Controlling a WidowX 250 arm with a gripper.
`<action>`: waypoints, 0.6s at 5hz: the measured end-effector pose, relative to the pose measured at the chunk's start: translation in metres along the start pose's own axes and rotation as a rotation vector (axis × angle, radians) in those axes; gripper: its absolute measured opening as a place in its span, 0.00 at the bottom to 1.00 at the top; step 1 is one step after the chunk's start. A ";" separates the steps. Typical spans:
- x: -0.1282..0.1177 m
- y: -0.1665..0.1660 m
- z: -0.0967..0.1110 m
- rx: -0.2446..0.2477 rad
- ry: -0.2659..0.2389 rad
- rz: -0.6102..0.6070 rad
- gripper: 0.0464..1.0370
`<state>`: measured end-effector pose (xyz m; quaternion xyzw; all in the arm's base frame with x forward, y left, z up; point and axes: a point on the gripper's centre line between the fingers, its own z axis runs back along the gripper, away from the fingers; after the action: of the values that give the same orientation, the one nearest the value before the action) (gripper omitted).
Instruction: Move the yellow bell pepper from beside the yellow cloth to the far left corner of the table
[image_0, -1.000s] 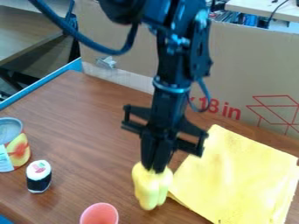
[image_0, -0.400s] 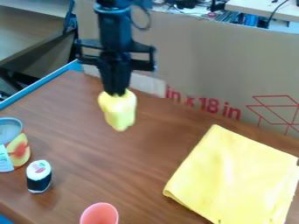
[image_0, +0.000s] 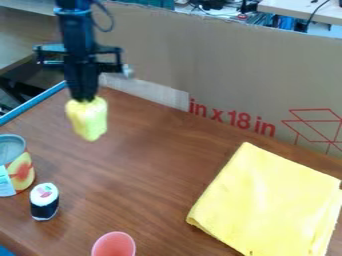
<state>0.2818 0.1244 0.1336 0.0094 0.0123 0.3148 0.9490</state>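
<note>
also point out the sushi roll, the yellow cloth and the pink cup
sushi roll (image_0: 45, 201), camera view, on its side just under the white top
yellow cloth (image_0: 267, 202), camera view, middle of its upper face
pink cup (image_0: 114, 245), camera view, inside its open mouth

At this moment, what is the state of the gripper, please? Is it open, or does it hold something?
Gripper: closed on the yellow, pepper-like object, holding it by its top end.

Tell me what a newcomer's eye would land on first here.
Probably the broad yellow cloth, lying at the right of the brown table. Next, likely the lumpy yellow object held in the black gripper at upper left, then the pink cup at the bottom edge.
</note>
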 end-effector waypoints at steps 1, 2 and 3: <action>0.027 0.025 -0.004 -0.009 -0.012 0.040 0.07; 0.048 0.042 -0.017 -0.011 0.002 0.084 0.07; 0.065 0.048 -0.035 0.009 0.021 0.104 0.07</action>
<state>0.3040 0.2017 0.0990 0.0112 0.0233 0.3636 0.9312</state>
